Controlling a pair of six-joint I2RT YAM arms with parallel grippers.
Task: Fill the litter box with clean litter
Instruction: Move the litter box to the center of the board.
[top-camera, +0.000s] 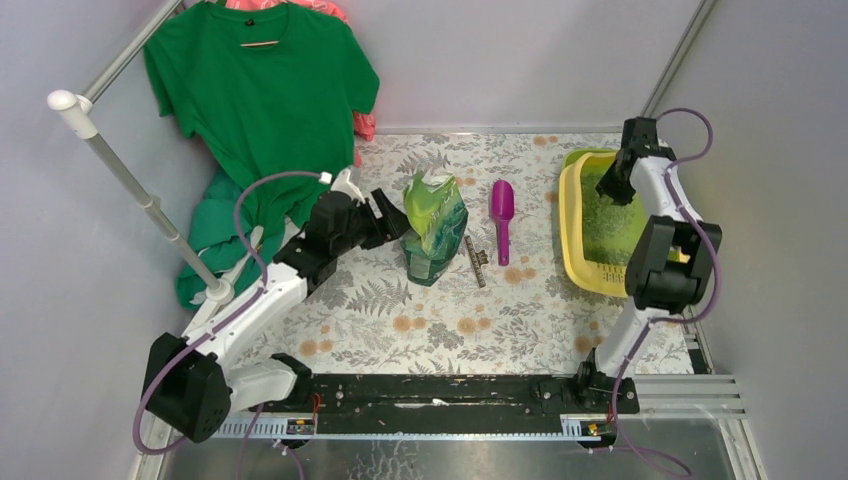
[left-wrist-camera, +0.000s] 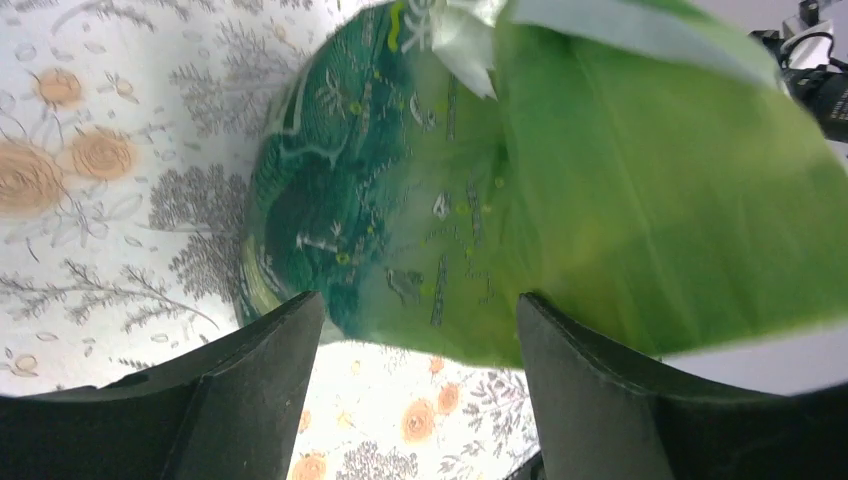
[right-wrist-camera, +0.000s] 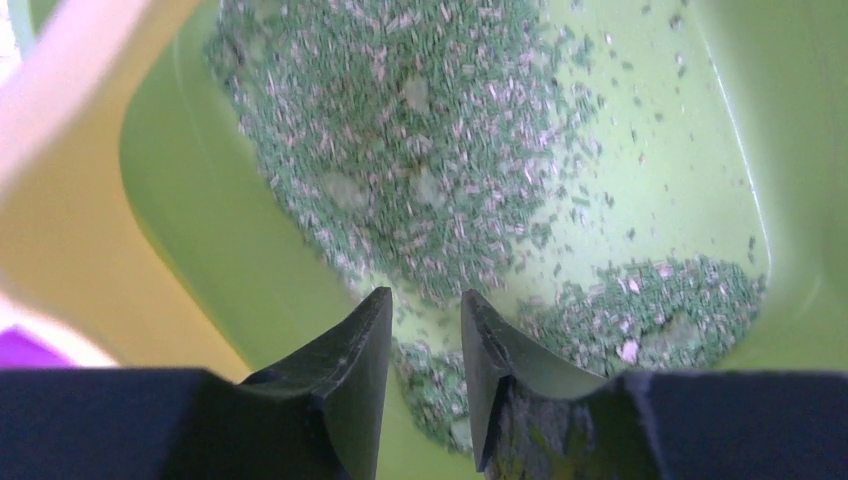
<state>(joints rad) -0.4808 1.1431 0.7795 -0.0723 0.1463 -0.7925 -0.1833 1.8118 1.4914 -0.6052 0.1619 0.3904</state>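
Floral tablecloth (top-camera: 400, 320), grey walls (top-camera: 500, 60); our left gripper (left-wrist-camera: 418, 310) gapes empty at the green bag (top-camera: 435, 225), our right gripper (right-wrist-camera: 425, 300) half-open, empty, above the litter box (top-camera: 570, 220).

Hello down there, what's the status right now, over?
Left gripper open, facing green bag. Right gripper slightly open, empty, over litter box. Litter covers only part of its floor. Purple scoop lies between bag and box.

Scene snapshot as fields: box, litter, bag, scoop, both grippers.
litter box: at right, partly filled
litter: patchy, bare floor of the box showing
bag: centre, left of scoop
scoop: lying between bag and litter box
left gripper: open, right at the bag
right gripper: jaws slightly apart, empty, low over the litter
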